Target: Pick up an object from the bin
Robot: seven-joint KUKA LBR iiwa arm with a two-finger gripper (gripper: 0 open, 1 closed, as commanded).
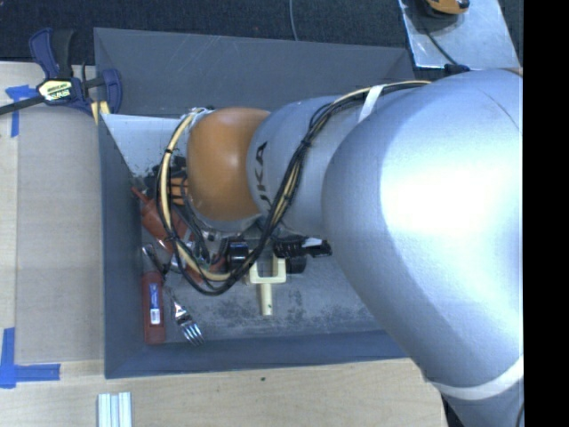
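Camera view from above: we see the silver-grey arm first. It reaches in from the right and covers the right half and the middle of the grey metal bin. At its wrist sits the rounded orange cover, over the bin's left half. Yellow and black cables run along the arm and loop beneath the cover. Below the cover, among dark parts and cable loops, is the gripper, low in the bin near the left wall. We cannot tell whether it is open or closed, or whether it has anything in it, because the cover and cables hide it.

The loose things we can make out lie around that spot. A dark red flat bar with a pale label lies lengthwise along the left wall, toward the lower left corner. A reddish-brown strip lies against the same wall further up, partly under the cables. A cream T-shaped piece lies on the floor just right of the gripper, its stem pointing toward the lower wall. A small silvery pronged piece lies just beside the bar's lower end. We cannot say which of these the gripper is over; the strip and the cream piece are nearest to it.
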